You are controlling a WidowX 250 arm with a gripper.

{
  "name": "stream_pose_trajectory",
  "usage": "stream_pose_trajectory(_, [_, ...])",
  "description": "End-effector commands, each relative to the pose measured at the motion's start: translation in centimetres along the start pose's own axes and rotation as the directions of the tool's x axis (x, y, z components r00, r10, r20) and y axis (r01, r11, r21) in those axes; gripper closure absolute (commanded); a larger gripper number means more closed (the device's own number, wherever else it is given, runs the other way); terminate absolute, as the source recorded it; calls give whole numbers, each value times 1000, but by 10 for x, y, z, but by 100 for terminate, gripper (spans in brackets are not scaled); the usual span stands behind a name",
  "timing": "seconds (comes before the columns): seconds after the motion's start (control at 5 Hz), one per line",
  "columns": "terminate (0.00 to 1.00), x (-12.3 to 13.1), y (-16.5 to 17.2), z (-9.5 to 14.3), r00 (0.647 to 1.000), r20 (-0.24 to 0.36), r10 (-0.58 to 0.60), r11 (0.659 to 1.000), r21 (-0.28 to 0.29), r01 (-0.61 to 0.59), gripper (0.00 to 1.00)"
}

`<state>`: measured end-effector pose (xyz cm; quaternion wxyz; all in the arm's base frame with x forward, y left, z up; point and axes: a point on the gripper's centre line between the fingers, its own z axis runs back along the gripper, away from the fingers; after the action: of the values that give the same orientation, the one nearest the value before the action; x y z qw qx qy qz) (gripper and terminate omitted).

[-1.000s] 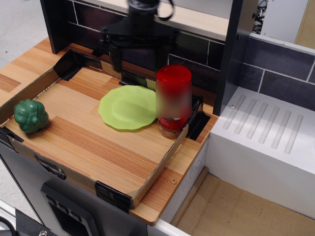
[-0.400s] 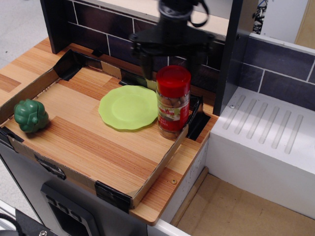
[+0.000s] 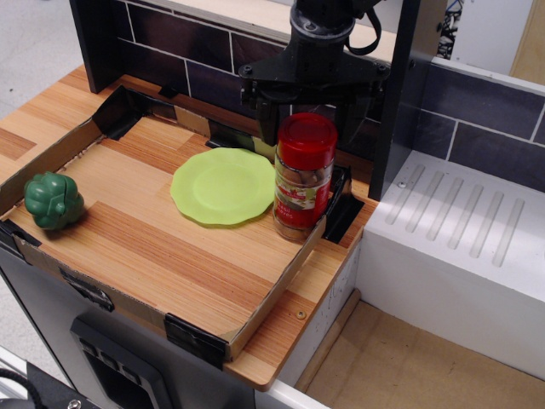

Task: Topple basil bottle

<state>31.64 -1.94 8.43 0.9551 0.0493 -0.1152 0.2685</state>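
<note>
Two dark fingers of the hand (image 3: 310, 121) hang spread wide apart, gripping nothing, just behind the red cap of the basil bottle (image 3: 302, 176). The bottle stands upright at the right edge of the wooden table (image 3: 153, 247), touching the green plate (image 3: 223, 185) on its left. Far off at the left edge sits a green toy pepper (image 3: 53, 201).

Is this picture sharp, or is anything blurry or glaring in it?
In the one view, observation.image, the basil bottle is sharp enough to show its label design; the gripper behind it reads as a dark, detail-poor shape; light is soft and even, with a faint sheen on the green plate and no harsh glare.
</note>
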Motion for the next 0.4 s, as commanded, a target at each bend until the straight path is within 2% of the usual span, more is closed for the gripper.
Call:
stream_pose_trajectory(0.0, [0,-1,9,18,999,5,-54,999,2,54,0])
stream_pose_trajectory(0.2, [0,-4,15,16,994,15,-110,993,33,110,100])
